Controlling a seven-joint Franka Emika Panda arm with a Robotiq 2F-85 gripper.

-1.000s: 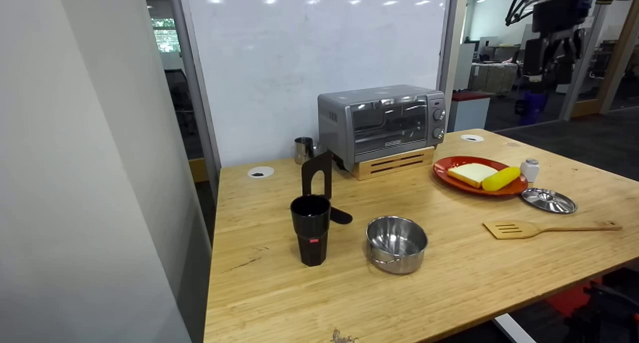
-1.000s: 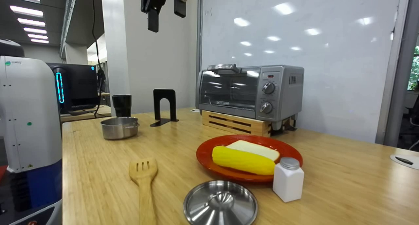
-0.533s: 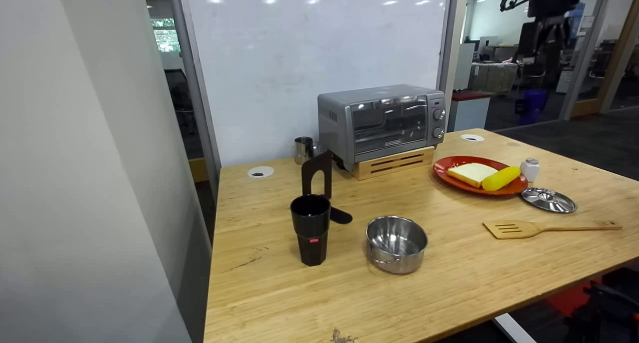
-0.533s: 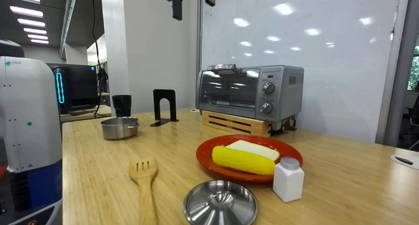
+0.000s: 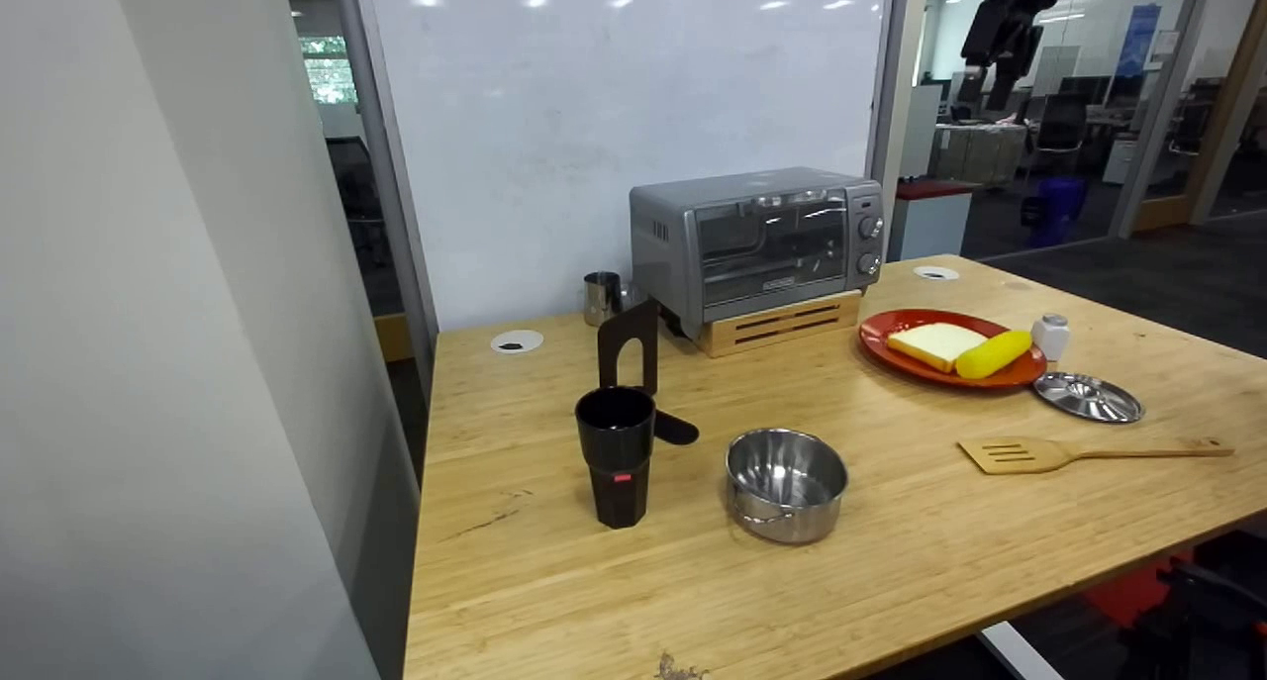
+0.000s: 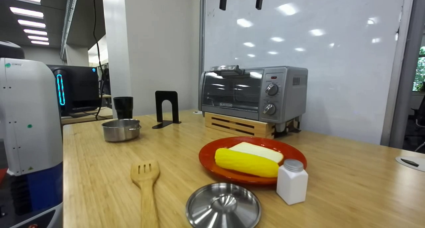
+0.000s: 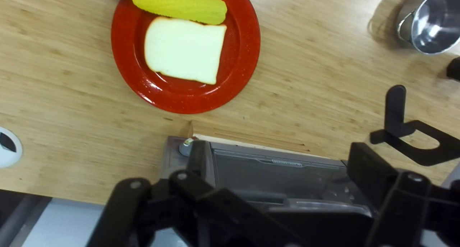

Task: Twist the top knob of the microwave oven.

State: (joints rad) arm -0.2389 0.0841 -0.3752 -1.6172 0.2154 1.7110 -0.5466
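In an exterior view: end effector [image 6: 241, 5] cut off by top edge; spatula [image 6: 148, 194] and lid [image 6: 224, 208] run out at bottom edge; base of black cup [image 6: 123, 107] hidden behind pot [image 6: 121, 131]; print on control panel [image 6: 277, 99] too small to read. Wrist view: end effector blurred, covers part of oven [image 7: 273, 178]; knob [image 7: 184, 149] top or lower, cannot tell.

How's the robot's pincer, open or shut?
Open: the pincer has its fingers wide apart in the wrist view, with the oven showing between them.
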